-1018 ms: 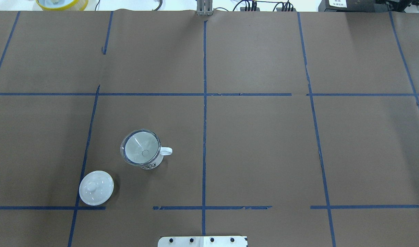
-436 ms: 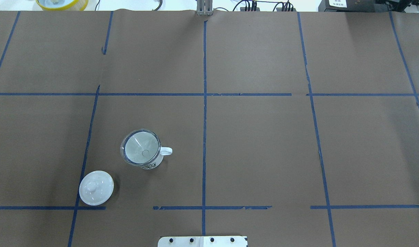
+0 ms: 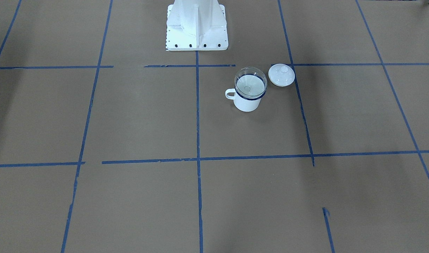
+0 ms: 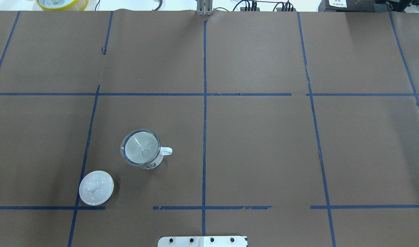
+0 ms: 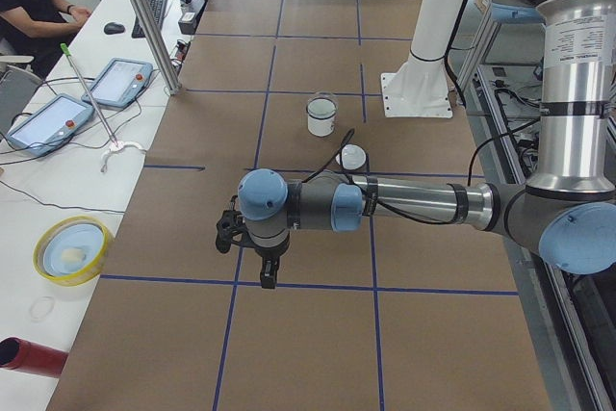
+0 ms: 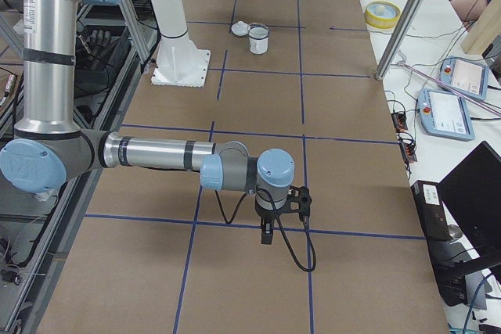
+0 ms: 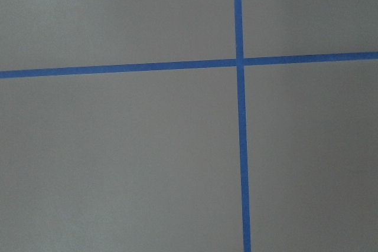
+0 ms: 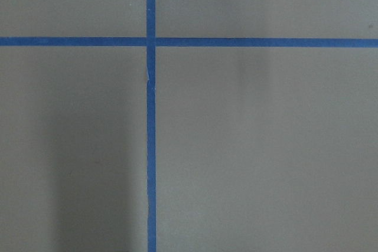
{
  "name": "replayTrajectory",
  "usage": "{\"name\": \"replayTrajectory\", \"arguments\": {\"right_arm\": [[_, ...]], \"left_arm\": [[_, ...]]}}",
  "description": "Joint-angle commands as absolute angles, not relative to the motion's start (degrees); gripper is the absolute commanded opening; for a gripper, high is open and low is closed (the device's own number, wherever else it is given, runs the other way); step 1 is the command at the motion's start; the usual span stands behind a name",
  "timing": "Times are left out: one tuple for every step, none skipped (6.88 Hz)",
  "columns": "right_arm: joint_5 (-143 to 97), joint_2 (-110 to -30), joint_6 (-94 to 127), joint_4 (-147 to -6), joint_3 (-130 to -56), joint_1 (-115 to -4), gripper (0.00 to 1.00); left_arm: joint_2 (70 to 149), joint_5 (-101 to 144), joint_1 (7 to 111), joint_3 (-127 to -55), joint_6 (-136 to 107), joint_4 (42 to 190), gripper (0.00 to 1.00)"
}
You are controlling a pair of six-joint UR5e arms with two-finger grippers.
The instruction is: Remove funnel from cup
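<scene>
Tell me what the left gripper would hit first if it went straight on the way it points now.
The left gripper points down, so it would likely meet the paper-covered table near a blue tape crossing. Nothing shows in between; the cup stands well off that line.

On the table (image 4: 264, 144), left of the robot's midline, the funnel (image 4: 140, 151) sits in the mouth of the cup (image 4: 151, 166), whose handle points to the robot's right. The lid (image 4: 96, 188) lies nearer the robot and further left, apparently not touching the cup.
</scene>
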State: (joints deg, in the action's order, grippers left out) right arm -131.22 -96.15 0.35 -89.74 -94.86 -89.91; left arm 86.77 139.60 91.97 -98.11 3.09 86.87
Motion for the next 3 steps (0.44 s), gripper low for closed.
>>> {"name": "replayTrajectory", "arguments": {"right_arm": [[-131.2,-96.2,0.4,-89.7,-94.8,-89.9,1.0],[-131.2,-96.2,0.4,-89.7,-94.9,-89.9,1.0],[-131.2,-96.2,0.4,-89.7,-94.8,-89.9,1.0]], "left_arm": [[87.2,141.4,90.1,-99.3,-1.3,87.2,1.0],[88.4,139.0,86.7,-100.3,-9.4,87.3,1.0],[90.0,138.4,85.1,-102.7,-16.3,87.4,1.0]]}}
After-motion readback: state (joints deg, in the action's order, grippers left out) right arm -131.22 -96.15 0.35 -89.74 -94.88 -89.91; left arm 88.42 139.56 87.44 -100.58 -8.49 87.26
